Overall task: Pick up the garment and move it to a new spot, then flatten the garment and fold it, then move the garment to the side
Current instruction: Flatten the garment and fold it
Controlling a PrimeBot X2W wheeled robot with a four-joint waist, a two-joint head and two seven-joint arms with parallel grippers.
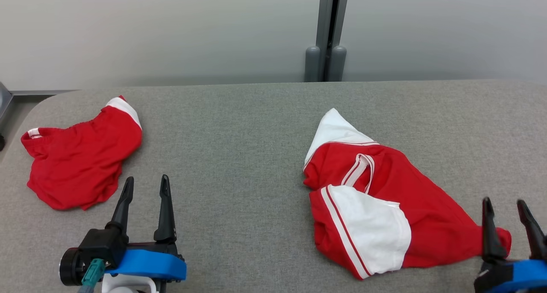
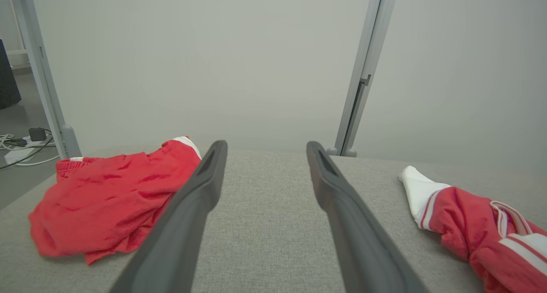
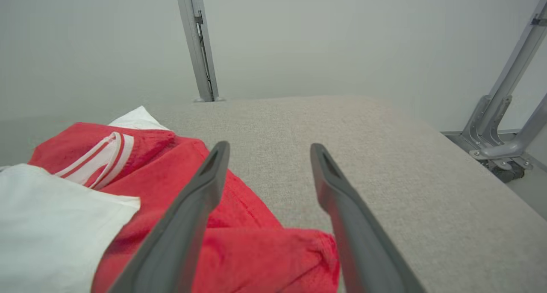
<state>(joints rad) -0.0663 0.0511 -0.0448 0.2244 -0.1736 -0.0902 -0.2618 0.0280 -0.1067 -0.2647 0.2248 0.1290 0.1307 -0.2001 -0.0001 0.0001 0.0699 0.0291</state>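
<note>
While the left gripper [image 1: 146, 180] and right gripper [image 1: 504, 205] both stand with jaws apart, the crumpled red-and-white garment [image 1: 397, 186] lies toward the bench's [image 1: 239, 126] right end, one red corner at the right gripper; a shallow pinch could bunch it further.

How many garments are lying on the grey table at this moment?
2. A plain red garment lies at the left of the table, beyond the left gripper. A crumpled red-and-white garment lies at the right, its near corner by the right gripper. Nothing seems hidden.
</note>
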